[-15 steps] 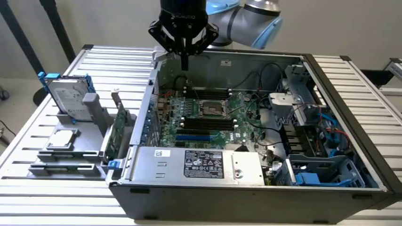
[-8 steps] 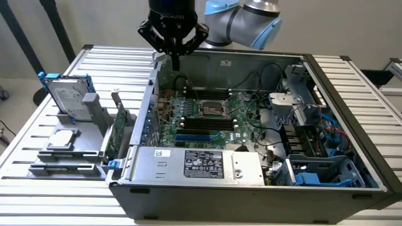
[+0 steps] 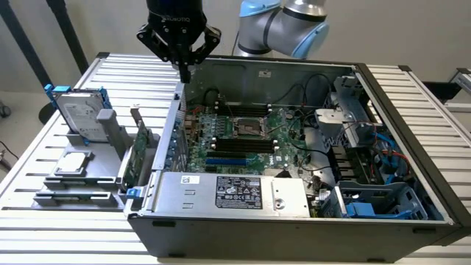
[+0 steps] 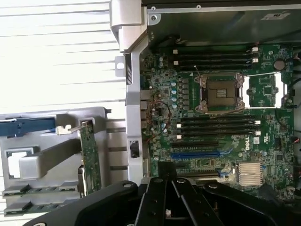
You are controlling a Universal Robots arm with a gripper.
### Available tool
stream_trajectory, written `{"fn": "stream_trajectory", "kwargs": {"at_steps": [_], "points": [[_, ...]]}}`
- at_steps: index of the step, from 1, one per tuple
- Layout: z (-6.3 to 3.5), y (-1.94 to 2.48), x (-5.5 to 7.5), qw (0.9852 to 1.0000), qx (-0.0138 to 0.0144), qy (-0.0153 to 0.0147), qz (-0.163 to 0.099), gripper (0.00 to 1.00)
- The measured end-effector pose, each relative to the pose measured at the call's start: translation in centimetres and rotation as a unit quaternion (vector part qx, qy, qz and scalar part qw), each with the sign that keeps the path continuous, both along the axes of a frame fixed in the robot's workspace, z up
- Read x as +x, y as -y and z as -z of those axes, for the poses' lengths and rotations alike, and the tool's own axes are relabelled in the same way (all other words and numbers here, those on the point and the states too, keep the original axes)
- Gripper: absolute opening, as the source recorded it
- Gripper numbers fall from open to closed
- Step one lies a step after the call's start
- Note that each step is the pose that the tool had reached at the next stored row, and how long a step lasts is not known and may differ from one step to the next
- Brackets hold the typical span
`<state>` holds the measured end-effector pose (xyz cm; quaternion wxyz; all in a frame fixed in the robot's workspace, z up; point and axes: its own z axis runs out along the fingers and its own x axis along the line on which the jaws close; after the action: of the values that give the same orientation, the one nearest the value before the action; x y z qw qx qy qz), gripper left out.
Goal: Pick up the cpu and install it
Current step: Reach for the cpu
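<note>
The cpu, a small square chip with a silver lid, lies flat on the grey stand outside the computer case, at the exterior view's left. In the wrist view the cpu is a bright square in the stand's recess. My gripper hangs high over the case's rear left wall, well away from the cpu, its fingers shut with nothing between them. In the wrist view the gripper points down over the motherboard's edge. The socket sits open in the middle of the motherboard, also seen as socket.
A hard drive with blue rails stands at the back of the grey stand. A green expansion card stands upright beside the case wall. The open case holds a power supply, cables and drive bays.
</note>
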<state>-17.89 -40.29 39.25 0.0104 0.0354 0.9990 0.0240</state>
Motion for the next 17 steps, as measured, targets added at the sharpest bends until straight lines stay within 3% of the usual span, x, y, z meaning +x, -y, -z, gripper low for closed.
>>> {"fn": "stream_trajectory", "kwargs": {"at_steps": [17], "points": [[0.02,0.33,-7.7,1.0,0.0,-0.0001,0.0,0.11]]}}
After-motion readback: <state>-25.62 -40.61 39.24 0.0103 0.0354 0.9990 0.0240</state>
